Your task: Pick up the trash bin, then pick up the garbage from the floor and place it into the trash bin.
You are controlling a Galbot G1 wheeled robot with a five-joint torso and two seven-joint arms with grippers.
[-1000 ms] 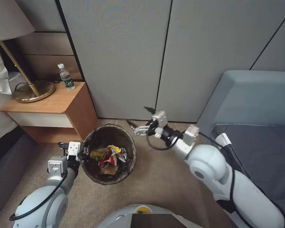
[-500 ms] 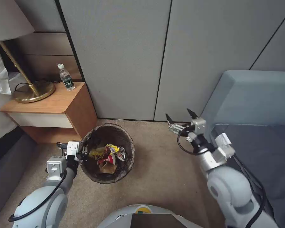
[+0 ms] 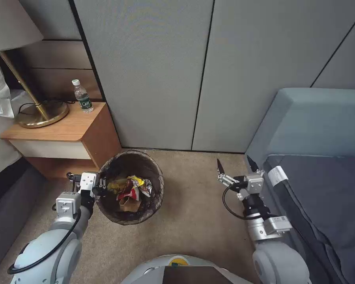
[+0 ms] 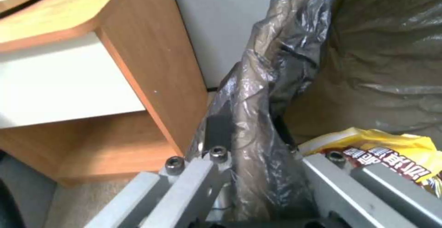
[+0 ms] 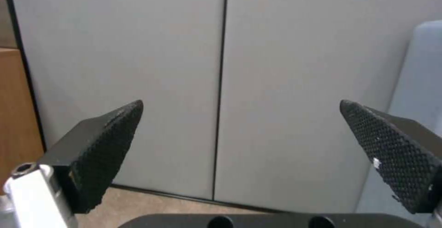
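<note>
Sofa: grey-blue, at 3 o'clock.
Nightstand: wooden, at 10 o'clock, carrying a brass lamp and a water bottle.
Trash bin: dark-lined, on the carpet at 7 o'clock, just beside the nightstand corner.
Left tool: clenched on the trash bin's bagged rim at its 9 o'clock edge.
Right tool: released, fingers spread wide, empty, at 4 o'clock, well apart from the bin.
Garbage: yellow, red and silver wrappers, tan paper, lying inside the bin.
</note>
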